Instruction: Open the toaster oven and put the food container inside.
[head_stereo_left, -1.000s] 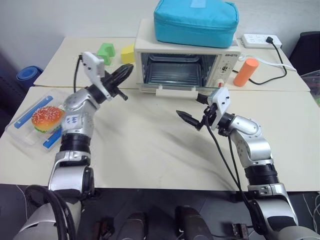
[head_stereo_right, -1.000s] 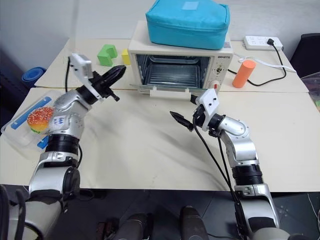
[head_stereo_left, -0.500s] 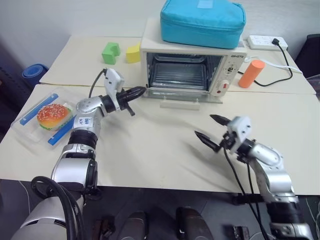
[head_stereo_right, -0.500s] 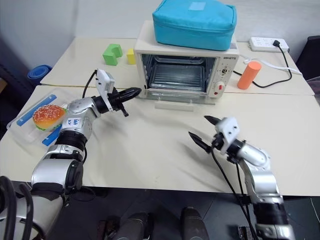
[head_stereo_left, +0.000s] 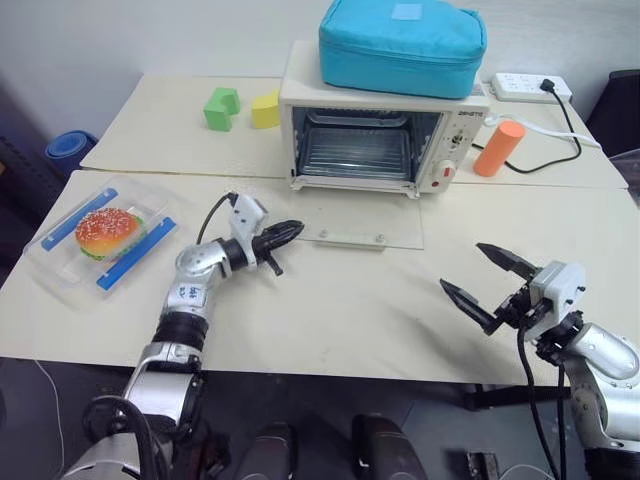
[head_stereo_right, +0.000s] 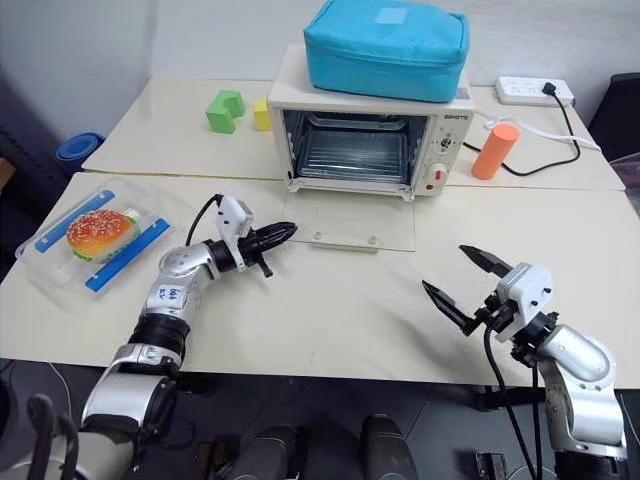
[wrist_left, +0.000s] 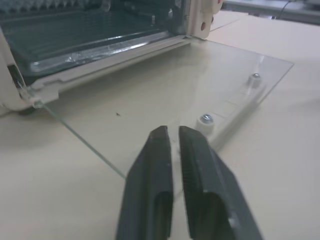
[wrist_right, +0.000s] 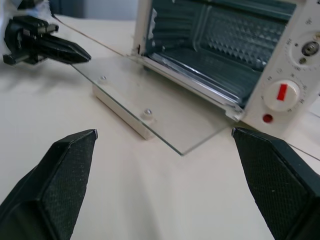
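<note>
The toaster oven (head_stereo_left: 455, 125) stands at the back of the table. Its glass door (head_stereo_left: 355, 220) lies open and flat on the tabletop, and the wire rack (head_stereo_left: 355, 155) shows inside. My left gripper (head_stereo_left: 290, 232) hovers low at the door's front left corner. Its fingers (wrist_left: 197, 165) are almost together with only a thin slit between them and nothing in it. The food container (head_stereo_left: 100, 235), clear with blue clips and a toy burger inside, lies at the table's left edge, well left of that arm. My right gripper (head_stereo_left: 462, 268) is wide open and empty near the front right.
A turquoise zip bag (head_stereo_left: 400, 45) sits on top of the oven. An orange cylinder (head_stereo_left: 495, 145) and a power strip (head_stereo_left: 525, 85) with its cable are to the oven's right. A green block (head_stereo_left: 220, 105) and a yellow block (head_stereo_left: 265, 108) lie to its left.
The oven door has dropped from partly lowered to flat on the table. My left gripper sank along its left edge. My right gripper drew back toward the front right, still open.
</note>
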